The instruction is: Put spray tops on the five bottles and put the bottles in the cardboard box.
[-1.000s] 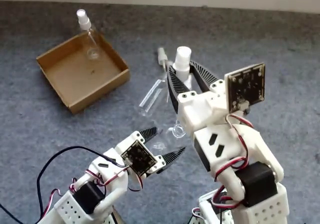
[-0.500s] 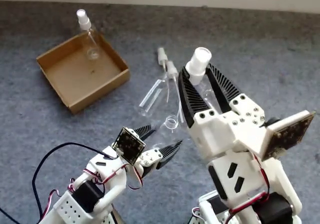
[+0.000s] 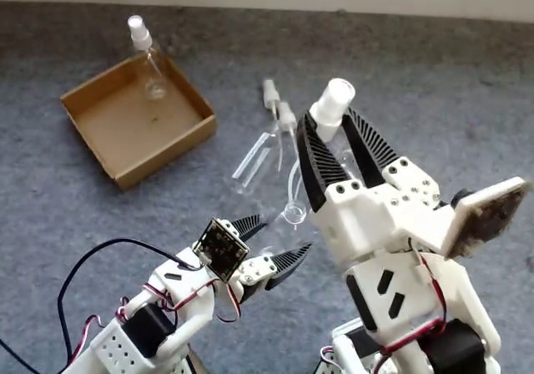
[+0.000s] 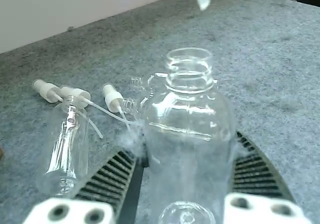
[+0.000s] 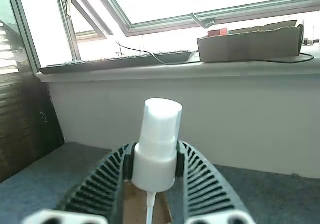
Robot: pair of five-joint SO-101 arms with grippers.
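The left tool (image 4: 186,149) clasps an uncapped clear bottle (image 4: 189,109); the right tool (image 5: 155,148) grips a white spray top (image 5: 161,119).

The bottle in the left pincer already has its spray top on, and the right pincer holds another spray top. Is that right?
Not quite. The bottle in the left pincer has no top yet: the left wrist view shows its neck open. The rest stands, as the right pincer does hold a spray top.
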